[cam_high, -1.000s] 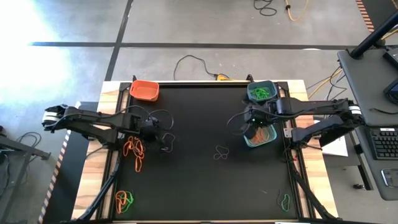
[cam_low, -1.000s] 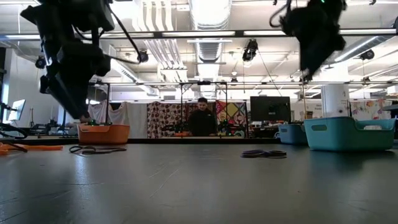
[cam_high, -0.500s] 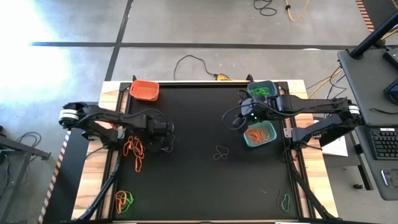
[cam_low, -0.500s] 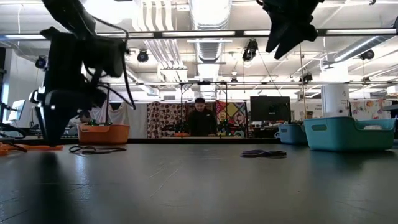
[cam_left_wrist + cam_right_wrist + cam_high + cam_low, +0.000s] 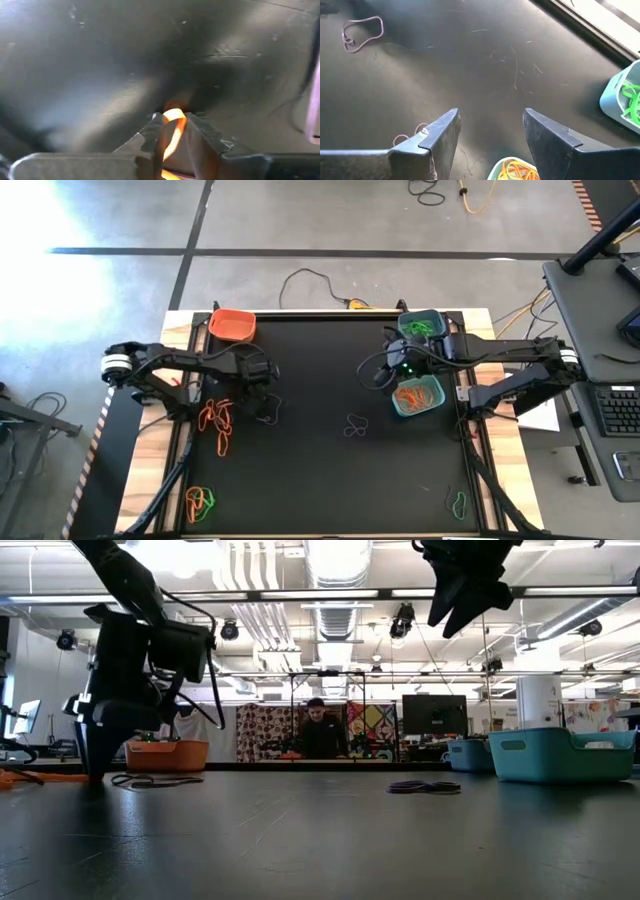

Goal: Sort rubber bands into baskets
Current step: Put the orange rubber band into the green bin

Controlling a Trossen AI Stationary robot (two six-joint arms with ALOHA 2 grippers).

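My left gripper (image 5: 172,120) points straight down, its tips on the black mat (image 5: 95,778), shut on an orange rubber band (image 5: 173,131). It stands right of a pile of orange bands (image 5: 215,420), with a dark band (image 5: 265,412) close by. My right gripper (image 5: 490,125) hangs open and empty, raised above the mat beside the teal basket (image 5: 417,395), which holds orange bands. The blue basket (image 5: 420,327) holds green bands. The orange basket (image 5: 232,325) sits at the far left. My left gripper pinches a strand of the orange rubber band (image 5: 175,116) between its two fingers, right at their tips. The fingers come from above, pointing down, with their tips at the mat. The band runs back between the fingers; the rest of it is hidden by the gripper.
Another dark band (image 5: 355,425) lies mid-table. An orange and green cluster (image 5: 200,502) sits near the front left, and a green and dark band (image 5: 458,503) near the front right. A person stands in the room behind the table (image 5: 318,730).
My left gripper has come down onto the mat, moved a little toward the right edge and tipped until it points straight down; its fingertips have drawn together. My right gripper has risen slightly and drawn off the teal basket toward the table's left.
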